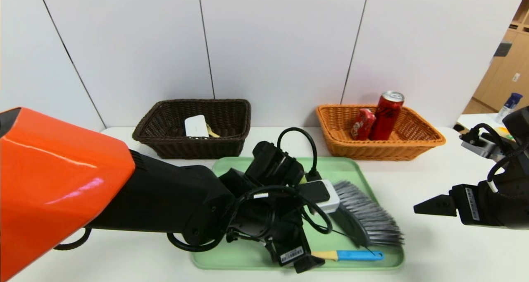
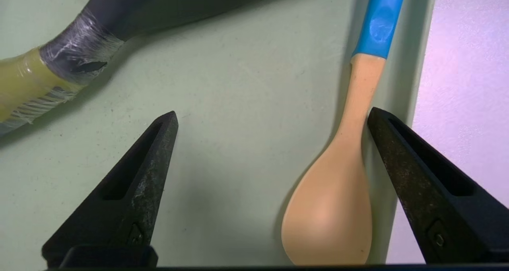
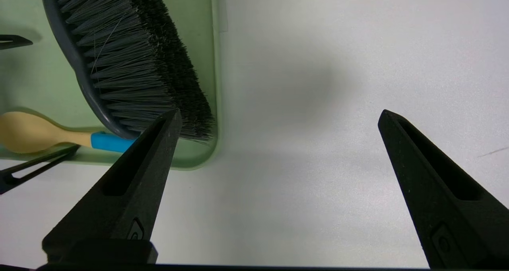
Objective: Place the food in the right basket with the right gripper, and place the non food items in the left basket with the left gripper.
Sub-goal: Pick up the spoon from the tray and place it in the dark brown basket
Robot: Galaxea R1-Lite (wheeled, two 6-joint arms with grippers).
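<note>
I'm holding my left gripper (image 2: 272, 120) spread wide over one spoon (image 2: 342, 175) lying at the tray's (image 1: 372, 262) near edge, beside one brush (image 1: 368, 216). My right gripper (image 3: 278, 116) is hanging released over the table (image 3: 318, 64), while two baskets are sitting behind: the brown (image 1: 231, 145) holding one white item (image 1: 196, 126), the orange (image 1: 413, 143) holding one can (image 1: 386, 114) and one red pack (image 1: 363, 124).

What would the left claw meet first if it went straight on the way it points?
Most likely the tray floor. The left claw points down at it, open, with the spoon just inside one finger. That finger might touch the spoon or tray rim first; depth is unclear.
</note>
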